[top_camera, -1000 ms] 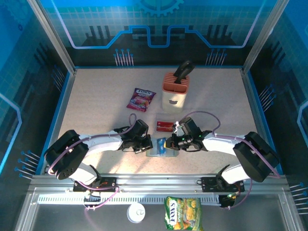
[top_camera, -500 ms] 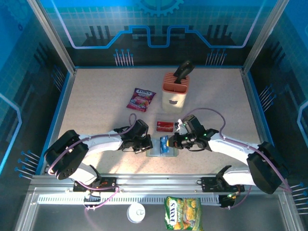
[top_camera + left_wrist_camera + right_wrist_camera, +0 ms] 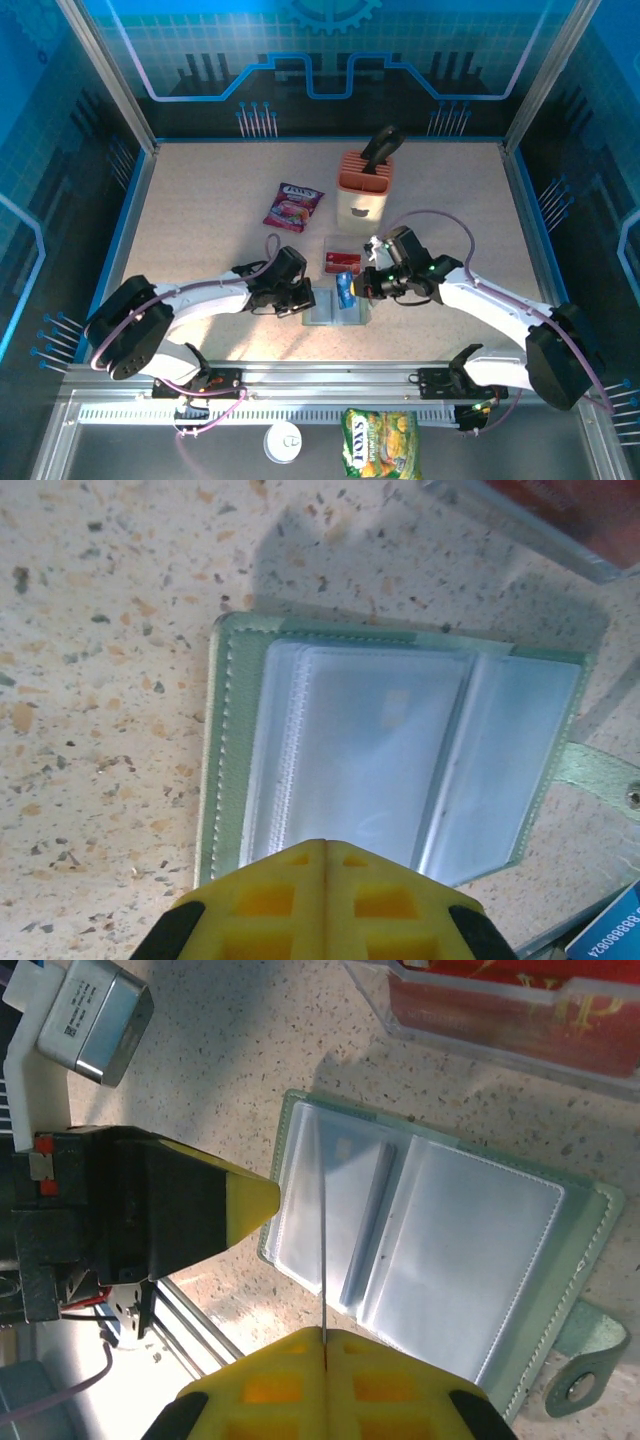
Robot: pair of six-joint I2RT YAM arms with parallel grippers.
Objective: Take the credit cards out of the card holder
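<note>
The right tool (image 3: 325, 1338) has its two yellow fingers pressed together on a blue credit card (image 3: 346, 290), held just above the card holder (image 3: 470, 1260). From the right wrist the card shows edge-on as a thin line, so its front cannot be read. The left tool (image 3: 325, 855) has its fingers together with nothing between them, and its tip touches the holder's edge. One corner of the blue card pokes into the left wrist view with white digits, cut off by the picture's edge. The card holder lies open and flat on the counter (image 3: 200, 220), near the front between the two tools, with its pale see-through pockets up. Just behind it lies a red credit card (image 3: 510, 1015) in a clear case (image 3: 520, 528); its gold marks are too blurry to read. A purple-red snack packet (image 3: 293, 207) lies farther back, and a yellow-green snack packet (image 3: 380, 445) lies in front of the counter; both seem to say FOX'S. The counter is pale and speckled, with blue walls around it.
</note>
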